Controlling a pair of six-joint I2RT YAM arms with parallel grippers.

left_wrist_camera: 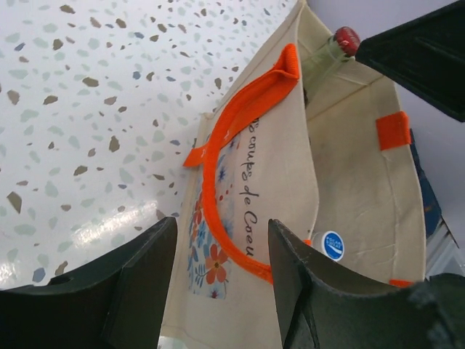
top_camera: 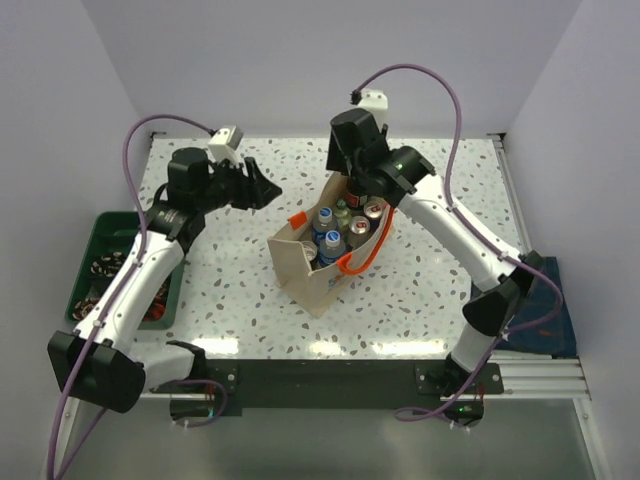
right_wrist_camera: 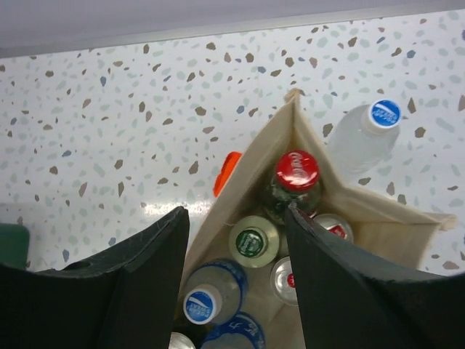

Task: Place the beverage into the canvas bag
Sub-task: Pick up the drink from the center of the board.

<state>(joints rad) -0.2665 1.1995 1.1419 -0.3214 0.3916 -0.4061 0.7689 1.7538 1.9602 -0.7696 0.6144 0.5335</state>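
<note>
Right gripper gapes empty above the canvas bag; left gripper gapes empty beside it.

Found the canvas bag mouth packed with bottle caps and can tops, hardly a gap among them. Met the right gripper hanging over the far corner, closing off entry there. Saw an orange handle drooping down the near right side. Noted bare tabletop open between bag and green tray. Spotted a clear bottle just outside the bag's far wall
</note>
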